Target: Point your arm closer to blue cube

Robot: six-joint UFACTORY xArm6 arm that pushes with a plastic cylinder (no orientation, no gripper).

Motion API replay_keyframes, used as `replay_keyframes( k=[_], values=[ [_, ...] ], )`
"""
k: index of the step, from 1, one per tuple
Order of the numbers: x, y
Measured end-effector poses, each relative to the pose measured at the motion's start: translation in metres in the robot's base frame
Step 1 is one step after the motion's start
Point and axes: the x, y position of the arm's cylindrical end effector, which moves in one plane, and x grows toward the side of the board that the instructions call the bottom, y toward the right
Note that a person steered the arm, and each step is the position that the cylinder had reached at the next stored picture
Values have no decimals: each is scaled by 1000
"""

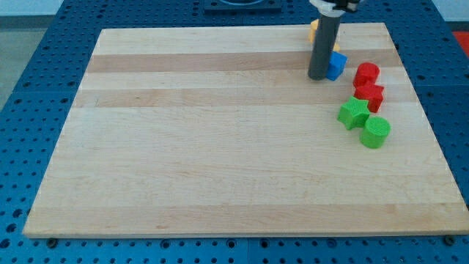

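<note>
Seven blocks are counted on one wooden board [220,147]: one blue cube [336,65], two red blocks [366,74] [369,96], two green blocks [354,113] [376,133], and two yellow blocks [313,31], partly hidden.

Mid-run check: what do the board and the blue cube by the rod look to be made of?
Pale wooden board: apparently light wood, smooth matt finish; lengthwise grain and plank bands show. Small blue cube: probably plastic, uniform saturated colour, no grain, though painted wood isn't excluded. My tip sits against its left side.

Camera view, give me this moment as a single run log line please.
my tip at blue cube's left side, seemingly touching | yellow blocks partly hidden behind rod | red and green blocks lower right, untouched
</note>
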Motion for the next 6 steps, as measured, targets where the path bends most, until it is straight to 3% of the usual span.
replay_keyframes(
  k=[3, 6],
  values=[
    [-4, -99],
    [6, -269]
  ],
)
